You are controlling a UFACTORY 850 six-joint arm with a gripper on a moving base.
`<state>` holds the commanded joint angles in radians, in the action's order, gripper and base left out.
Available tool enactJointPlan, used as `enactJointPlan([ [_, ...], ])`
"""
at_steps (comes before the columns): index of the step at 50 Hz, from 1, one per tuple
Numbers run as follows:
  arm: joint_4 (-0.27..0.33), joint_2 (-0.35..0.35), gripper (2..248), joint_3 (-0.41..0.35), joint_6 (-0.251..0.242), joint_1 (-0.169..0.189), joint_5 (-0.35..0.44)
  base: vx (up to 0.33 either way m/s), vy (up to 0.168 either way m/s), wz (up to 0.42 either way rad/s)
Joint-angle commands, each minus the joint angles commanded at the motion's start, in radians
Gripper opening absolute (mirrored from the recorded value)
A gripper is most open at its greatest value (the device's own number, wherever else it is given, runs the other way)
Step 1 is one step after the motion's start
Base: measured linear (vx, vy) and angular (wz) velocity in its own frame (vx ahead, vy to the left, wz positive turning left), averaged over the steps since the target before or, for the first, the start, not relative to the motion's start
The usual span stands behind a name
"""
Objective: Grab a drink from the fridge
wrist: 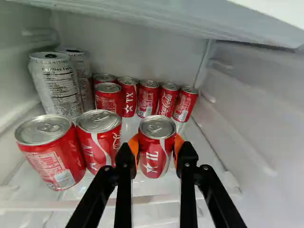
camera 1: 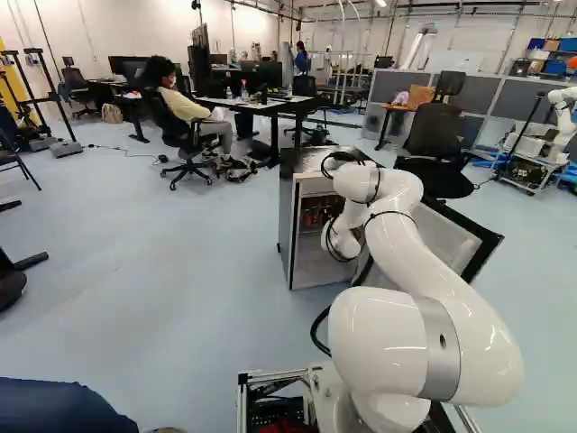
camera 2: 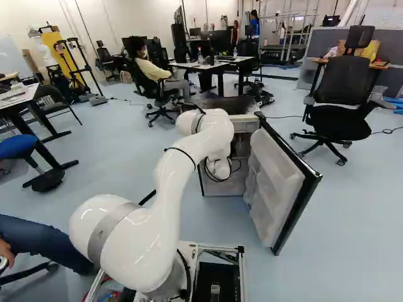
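Note:
In the wrist view my gripper [wrist: 157, 152] is shut on a small red soda can [wrist: 153, 164], an orange pad against each side. The can looks upright at the front of the shelf [wrist: 190, 187]. In the base views the gripper is hidden behind the wrist, inside the fridge [camera 1: 287, 230]. The fridge door [camera 2: 275, 182] stands wide open.
Beside the held can stand two red cans [wrist: 99, 137], [wrist: 50, 156]. Several more [wrist: 148, 97] line the back, with two tall white cans [wrist: 56, 85] in the corner. Shelf above [wrist: 166, 21]; fridge wall [wrist: 251, 123] alongside. An office chair [camera 2: 343, 94] stands beyond the door.

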<state>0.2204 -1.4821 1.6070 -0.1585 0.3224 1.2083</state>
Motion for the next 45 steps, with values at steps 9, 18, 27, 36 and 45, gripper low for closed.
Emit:
enactJointPlan([
  [9,0.000,0.016,93,-0.014,0.000,0.000,0.000,0.000,0.000,0.000],
  [18,0.000,0.044,93,-0.038,0.000,0.000,0.000,0.000,0.000,0.000],
  [27,0.000,0.049,93,-0.043,0.000,0.000,0.000,0.000,0.000,0.000],
  [36,0.000,0.062,93,-0.067,0.000,0.002,0.000,0.000,0.000,0.000],
  [45,0.000,0.093,93,-0.122,0.000,0.008,0.000,0.000,0.000,0.000],
])
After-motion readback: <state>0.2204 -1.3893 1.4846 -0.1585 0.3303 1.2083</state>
